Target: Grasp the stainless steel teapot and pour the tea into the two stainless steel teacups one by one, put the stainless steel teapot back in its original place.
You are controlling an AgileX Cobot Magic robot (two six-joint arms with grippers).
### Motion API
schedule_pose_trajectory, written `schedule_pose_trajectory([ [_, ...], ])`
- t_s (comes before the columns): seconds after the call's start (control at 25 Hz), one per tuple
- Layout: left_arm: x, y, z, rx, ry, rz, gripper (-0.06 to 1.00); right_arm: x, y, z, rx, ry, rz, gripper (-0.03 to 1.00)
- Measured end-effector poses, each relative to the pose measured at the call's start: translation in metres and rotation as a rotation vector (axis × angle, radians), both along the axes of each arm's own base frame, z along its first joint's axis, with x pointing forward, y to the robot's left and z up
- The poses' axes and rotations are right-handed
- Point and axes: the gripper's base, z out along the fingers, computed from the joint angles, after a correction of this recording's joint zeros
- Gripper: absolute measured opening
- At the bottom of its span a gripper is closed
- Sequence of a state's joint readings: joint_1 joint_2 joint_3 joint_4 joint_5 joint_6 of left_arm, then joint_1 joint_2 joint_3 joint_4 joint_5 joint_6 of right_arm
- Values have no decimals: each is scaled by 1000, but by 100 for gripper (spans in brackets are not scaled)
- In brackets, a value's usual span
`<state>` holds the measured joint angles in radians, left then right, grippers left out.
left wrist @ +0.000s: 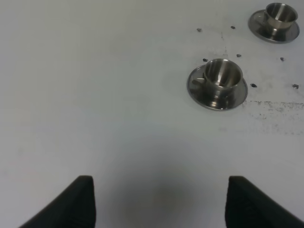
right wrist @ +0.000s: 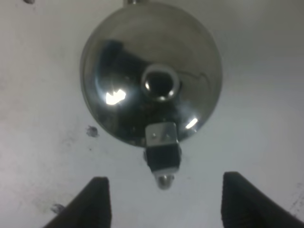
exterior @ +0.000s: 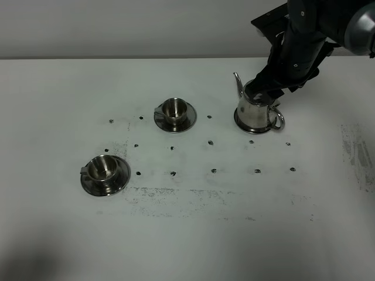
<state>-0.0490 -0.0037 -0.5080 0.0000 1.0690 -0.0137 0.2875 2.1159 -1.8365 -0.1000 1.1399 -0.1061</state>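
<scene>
Teapot (exterior: 256, 110) stands on the table (exterior: 187, 234) beneath my right gripper (right wrist: 164, 202); only its wrist view shows me the lid knob (right wrist: 160, 83) and its jaws spread, empty. My left gripper (left wrist: 159, 202), jaws likewise spread, faces the near cup (left wrist: 222, 78) and far cup (left wrist: 280, 14).

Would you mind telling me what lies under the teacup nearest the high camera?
A round steel saucer: its rim shows around the teacup, while its centre is covered by the cup.

High view: stainless steel teapot (exterior: 253, 112) lid hidden behind right gripper (exterior: 266, 89).
</scene>
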Motion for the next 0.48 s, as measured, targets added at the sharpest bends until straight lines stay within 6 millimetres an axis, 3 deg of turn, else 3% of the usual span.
schedule_pose_trajectory([
  [0.48,0,0,0,0,0,0,56,17,2,-31,-21,82,52,50],
])
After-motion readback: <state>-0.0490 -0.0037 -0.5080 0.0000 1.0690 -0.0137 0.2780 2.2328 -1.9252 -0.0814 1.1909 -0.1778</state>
